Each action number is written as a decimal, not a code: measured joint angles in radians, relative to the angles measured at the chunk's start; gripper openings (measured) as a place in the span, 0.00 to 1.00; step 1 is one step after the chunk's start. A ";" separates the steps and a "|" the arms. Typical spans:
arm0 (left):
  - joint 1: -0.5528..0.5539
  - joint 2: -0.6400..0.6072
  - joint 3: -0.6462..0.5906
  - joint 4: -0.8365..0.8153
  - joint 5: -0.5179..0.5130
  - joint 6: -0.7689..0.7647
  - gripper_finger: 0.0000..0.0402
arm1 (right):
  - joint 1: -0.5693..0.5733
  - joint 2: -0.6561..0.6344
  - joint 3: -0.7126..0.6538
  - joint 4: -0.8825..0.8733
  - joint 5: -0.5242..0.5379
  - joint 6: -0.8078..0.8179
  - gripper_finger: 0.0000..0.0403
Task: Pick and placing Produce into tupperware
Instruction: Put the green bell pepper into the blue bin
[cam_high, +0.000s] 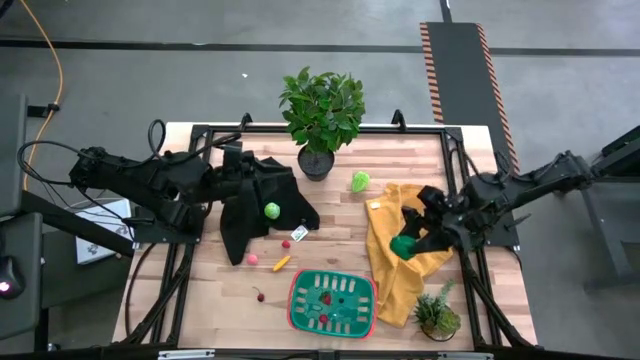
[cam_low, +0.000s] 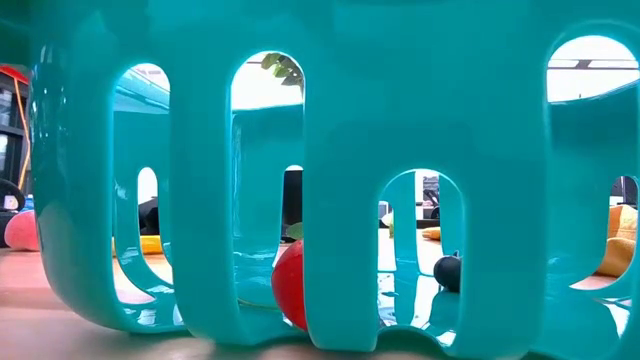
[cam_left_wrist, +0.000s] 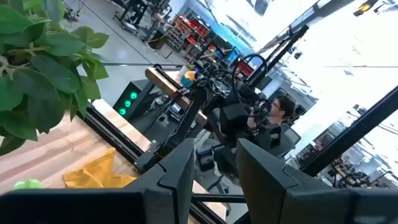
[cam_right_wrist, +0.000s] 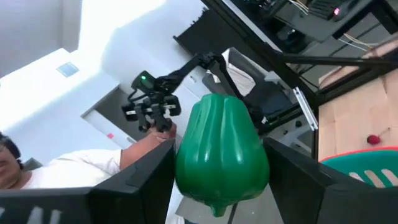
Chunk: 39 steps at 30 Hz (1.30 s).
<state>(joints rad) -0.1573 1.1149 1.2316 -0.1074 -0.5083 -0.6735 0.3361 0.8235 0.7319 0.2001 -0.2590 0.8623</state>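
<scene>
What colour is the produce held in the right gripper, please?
Dark green pepper, clearest in the right wrist view.

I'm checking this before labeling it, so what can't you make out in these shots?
- Low view: the tupperware wall fills the picture, hiding both arms and most produce.
- High view: red bits in the tupperware are too small to identify.
- Left wrist view: the left gripper fingers are cut off by the edge.

tupperware (cam_low: 330, 170): fills low view, blocks most of table
red produce (cam_low: 290, 285): part-hidden behind slats
green pepper (cam_right_wrist: 221, 152): base cut off by frame edge
</scene>
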 joint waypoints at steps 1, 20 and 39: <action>0.000 0.000 0.000 0.000 0.000 0.000 0.28 | 0.014 0.011 0.000 0.000 0.023 -0.004 0.53; 0.000 -0.001 0.000 -0.119 0.581 0.112 0.28 | 0.130 0.345 0.205 -0.091 0.316 -0.018 0.53; 0.000 -0.001 0.000 -0.650 0.846 0.041 0.28 | 0.129 0.737 0.725 -0.745 0.356 0.016 0.53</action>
<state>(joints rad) -0.1574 1.1141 1.2316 -0.7575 0.3378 -0.6323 0.4656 1.5608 1.4569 -0.5445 0.0967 0.8783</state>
